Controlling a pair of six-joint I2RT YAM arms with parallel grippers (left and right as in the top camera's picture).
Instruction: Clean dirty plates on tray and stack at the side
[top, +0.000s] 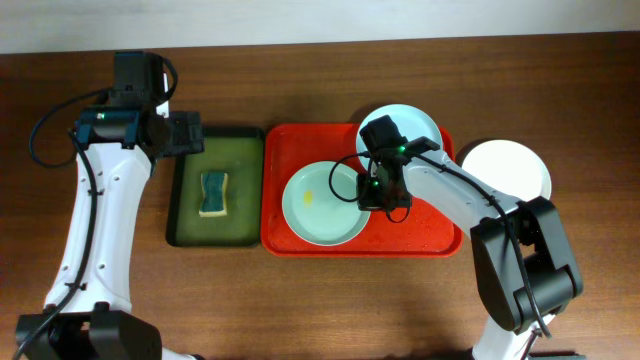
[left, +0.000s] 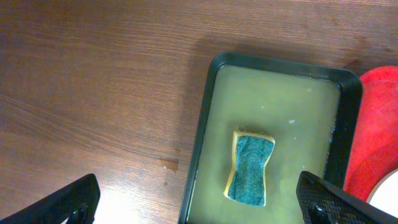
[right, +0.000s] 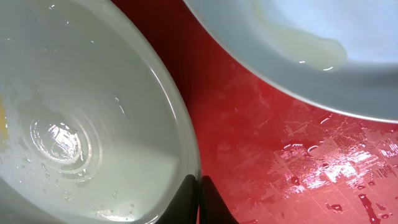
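A pale mint plate (top: 322, 205) with a small yellow smear lies on the red tray (top: 300, 145). My right gripper (top: 372, 195) is shut on its right rim. In the right wrist view the fingers (right: 199, 186) pinch the rim of this wet plate (right: 81, 124) above the wet tray (right: 280, 143). A second pale mint plate (top: 415, 120) sits at the tray's back right, and its smeared edge shows in the right wrist view (right: 298, 31). A white plate (top: 510, 168) lies on the table to the right of the tray. My left gripper (top: 190, 135) is open and empty.
A dark green tray (top: 230, 135) holding a blue-and-yellow sponge (top: 214, 193) stands left of the red tray. The left wrist view shows the sponge (left: 250, 168), the green tray's rim (left: 280, 68), the open left fingers (left: 199, 205) and wood table to the left.
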